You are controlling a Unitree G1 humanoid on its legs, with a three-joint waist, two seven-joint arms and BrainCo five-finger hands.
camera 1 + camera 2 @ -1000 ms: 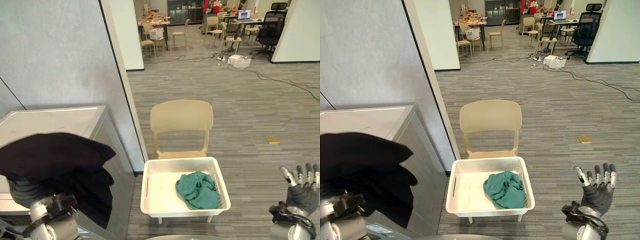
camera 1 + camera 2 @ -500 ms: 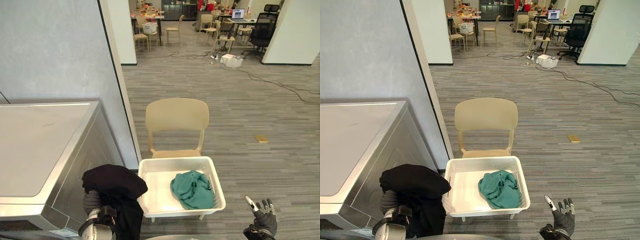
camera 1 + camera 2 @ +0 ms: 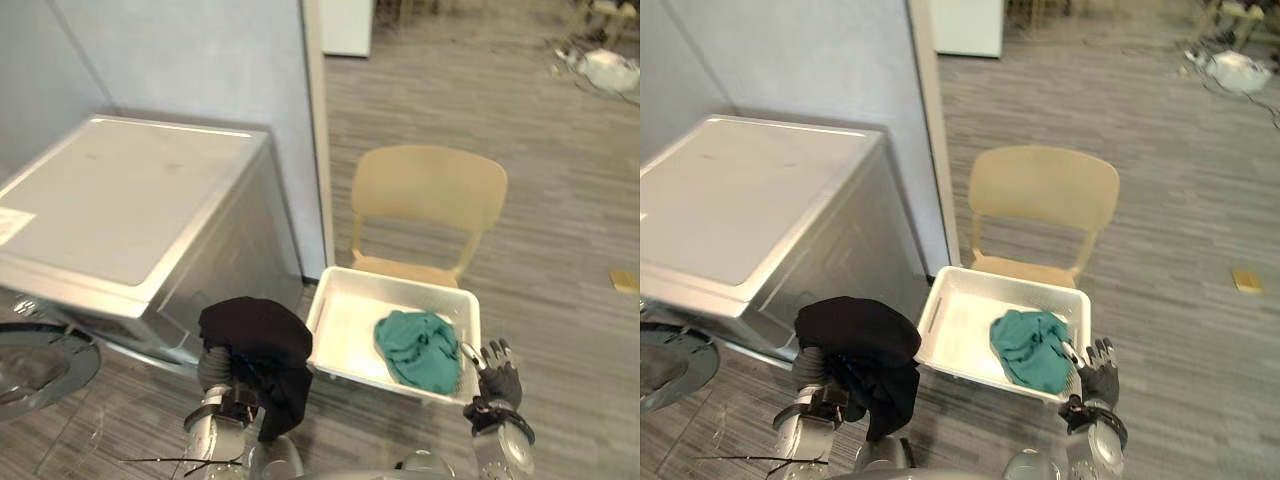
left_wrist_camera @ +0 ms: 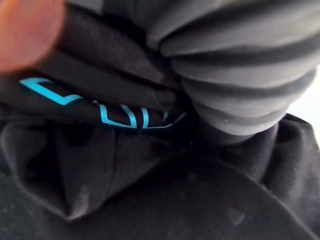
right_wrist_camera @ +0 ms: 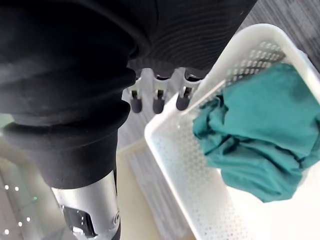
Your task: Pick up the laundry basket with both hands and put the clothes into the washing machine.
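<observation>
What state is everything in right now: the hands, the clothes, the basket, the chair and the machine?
Left hand: covered by the black garment.
Black garment: draped over that hand, hanging down.
Right hand: open, beside the basket's corner.
Laundry basket: resting on the chair, not lifted.
Green garment: bunched inside the basket.
Chair: upright.
Washing machine: top flat and bare.
Round door: seems swung open.

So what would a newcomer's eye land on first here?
A black garment draped over the left robot hand, low beside the grey washing machine. Next to it, a white basket holding a green cloth sits on a beige chair, with the open right robot hand at its near corner.
</observation>
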